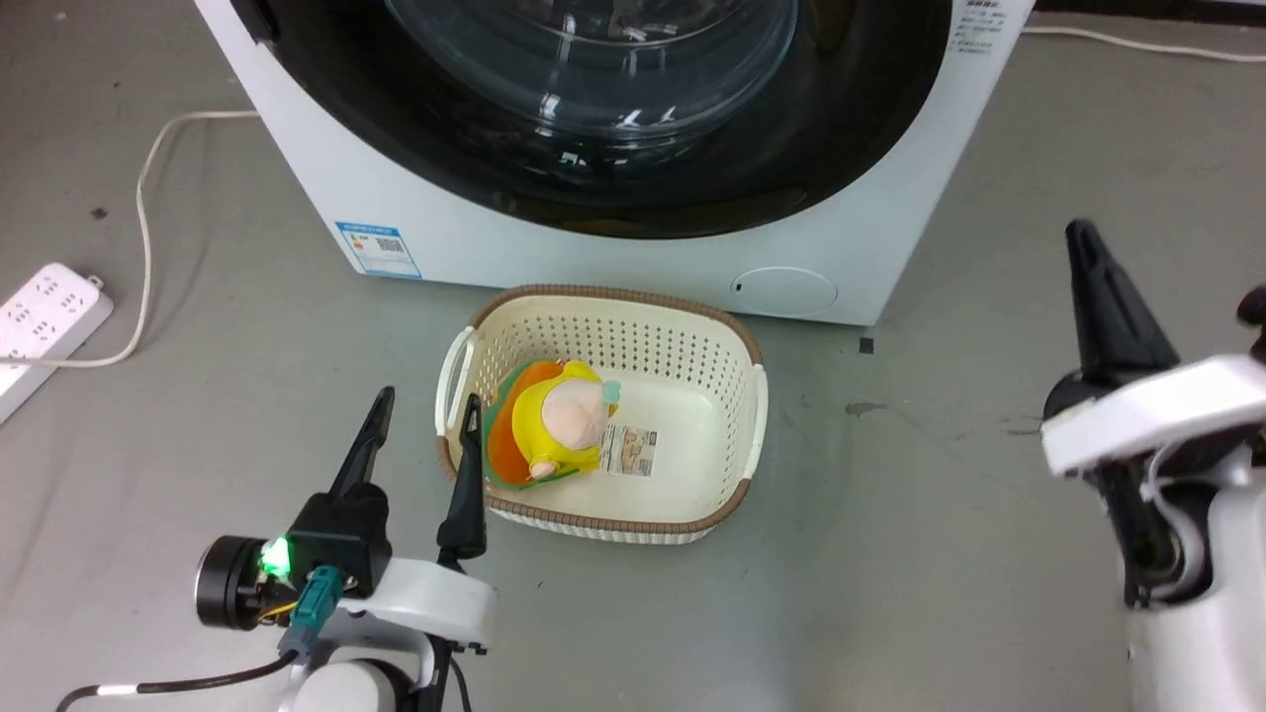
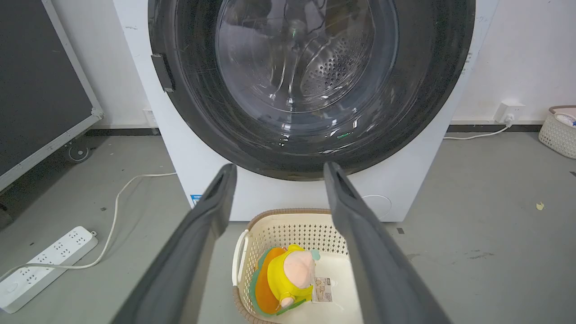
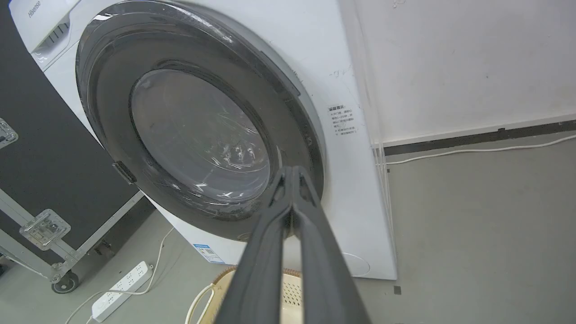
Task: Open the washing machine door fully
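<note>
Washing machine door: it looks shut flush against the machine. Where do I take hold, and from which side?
Grip the small dark tab on the rim of the washing machine door, at the robot's left edge. It's the one raised part on that smooth round rim. Come in from the left, probably with the open left gripper, one finger behind the tab.

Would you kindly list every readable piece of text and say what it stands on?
"Hisense": top corner of the washing machine.
White sticker beside the door: too small to read.
Blue label low on the machine: blurred.
Tag inside the basket: too small.
</note>
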